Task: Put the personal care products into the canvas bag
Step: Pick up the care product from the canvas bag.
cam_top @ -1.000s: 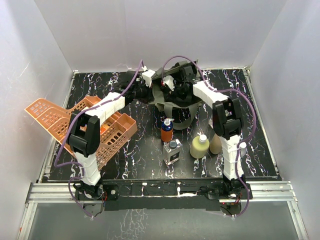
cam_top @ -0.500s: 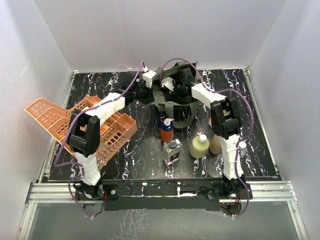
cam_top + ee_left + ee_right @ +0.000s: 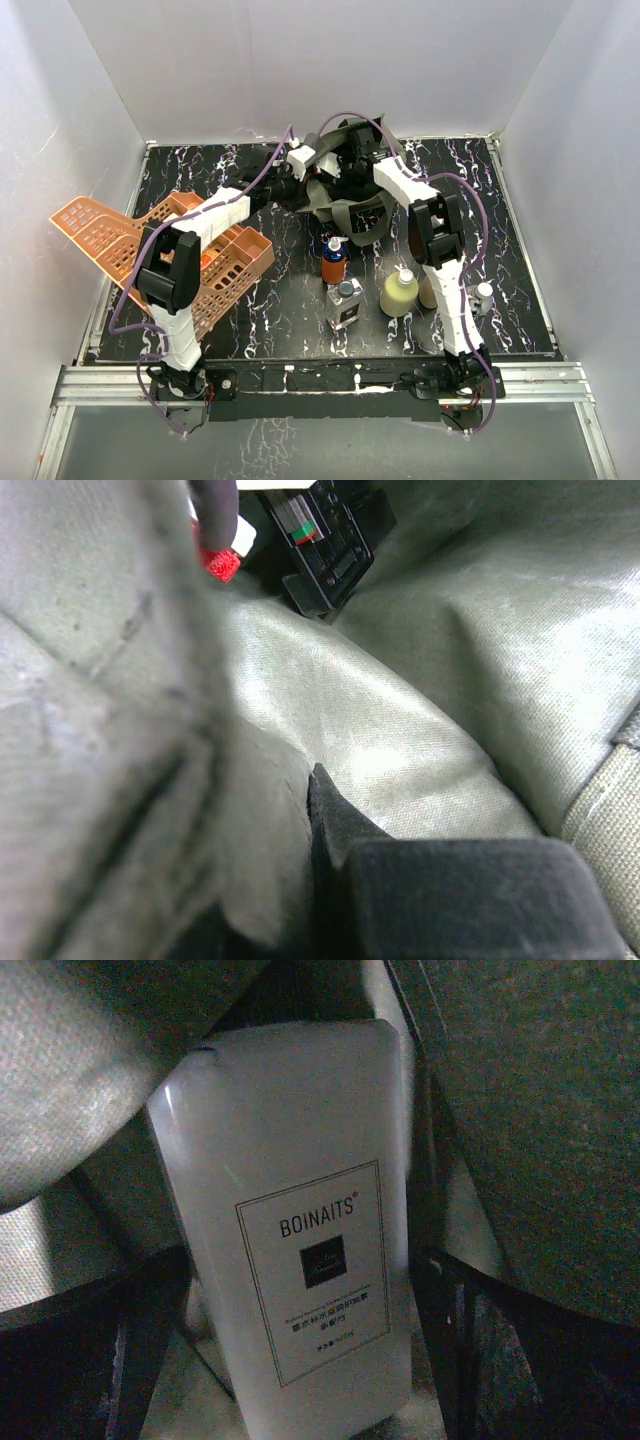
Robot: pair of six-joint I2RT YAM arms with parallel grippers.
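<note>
Reaching into the bag (image 3: 345, 210) at the far centre of the table (image 3: 250, 310), the right gripper (image 3: 300, 1260) holds its open fingers (image 3: 100, 1360) on either side of the white bottle (image 3: 290, 1160). The left gripper (image 3: 280, 800) pinches a fold of the bag's fabric.

Setting: robot test cell in a laboratory.

Evidence:
- Plain white panel walls (image 3: 200, 70) close in three sides; the back one rises just behind the left end effector (image 3: 305, 180) and the right end effector (image 3: 348, 165).
- Table (image 3: 250, 320) with a black, white-veined top.
- Bare aluminium rail (image 3: 320, 385) along the near edge, well back from both end effectors, carrying the bolted bases of the left arm (image 3: 175, 270) and right arm (image 3: 440, 235).
- Loose purple cables (image 3: 122, 290) loop along each arm toward its end effector.
- Orange plastic baskets (image 3: 110, 235) lie left of the left end effector.
- Small bottles (image 3: 345, 305) stand in a cluster nearer than both end effectors.
</note>
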